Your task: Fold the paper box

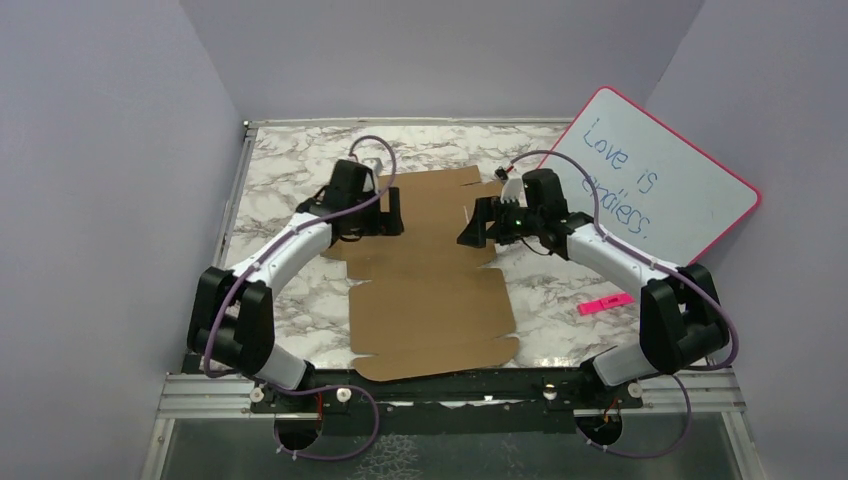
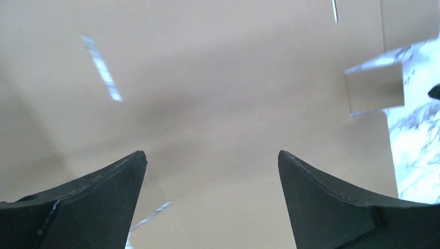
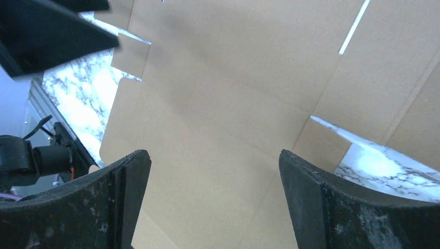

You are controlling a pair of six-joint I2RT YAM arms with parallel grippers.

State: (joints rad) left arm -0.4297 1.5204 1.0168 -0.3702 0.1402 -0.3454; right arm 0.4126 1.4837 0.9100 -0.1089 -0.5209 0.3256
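Unfolded flat brown die-cut cardboard sheet lies on marble tabletop, under and between both tools. Left tool released, fingers spread wide, empty, above the sheet's far left part. Right tool released, empty, above its far right part.

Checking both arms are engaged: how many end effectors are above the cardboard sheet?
2. The left end effector is above the far left of the paper box; the right end effector is above its far right. Neither is hidden.
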